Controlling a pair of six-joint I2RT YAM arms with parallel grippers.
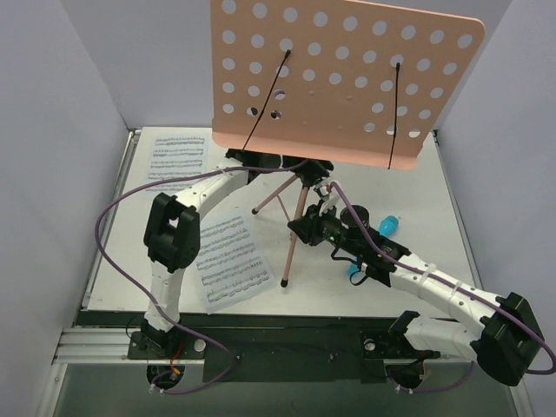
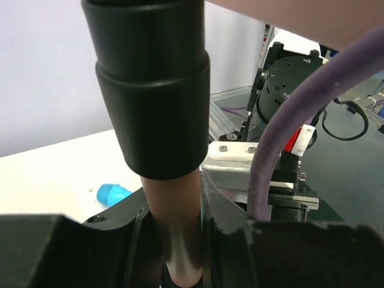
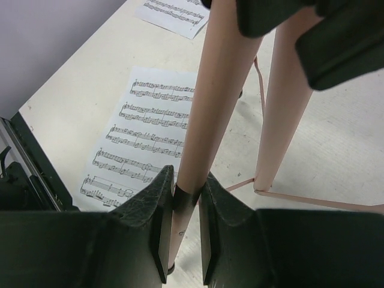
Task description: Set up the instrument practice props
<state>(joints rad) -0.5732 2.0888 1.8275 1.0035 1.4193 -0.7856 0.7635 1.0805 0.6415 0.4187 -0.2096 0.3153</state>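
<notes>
The large pink perforated music-stand desk [image 1: 347,78] sits tilted on top of the pink folding tripod with black joints [image 1: 295,217], which stands on the white table [image 1: 452,226] with its legs spread. Two thin black wire page-holders [image 1: 396,113] lie against the desk's face, and no page is on it. Just under the desk, the left gripper [image 2: 174,210] is closed on the tripod's upright tube, its black fingers [image 2: 210,204] pressed to either side of the tube right below a fat black collar [image 2: 153,90]. Lower on the tripod, the right gripper [image 3: 187,186] pinches the leg that slants toward the arms, its jaws narrow and tight on a black band of that leg. Left of that leg's foot, one white sheet-music page [image 1: 228,261] lies flat on the table, skewed, its edge close to the foot. The second white sheet-music page [image 1: 178,156] lies farther back and to the left of the tripod, near the table's rear corner. Right of the tripod, a small blue object [image 1: 389,226] rests on the table, half hidden by the right arm; what it is cannot be told. A purple cable [image 1: 104,234] loops wide to the left of the tripod, along the left arm.
</notes>
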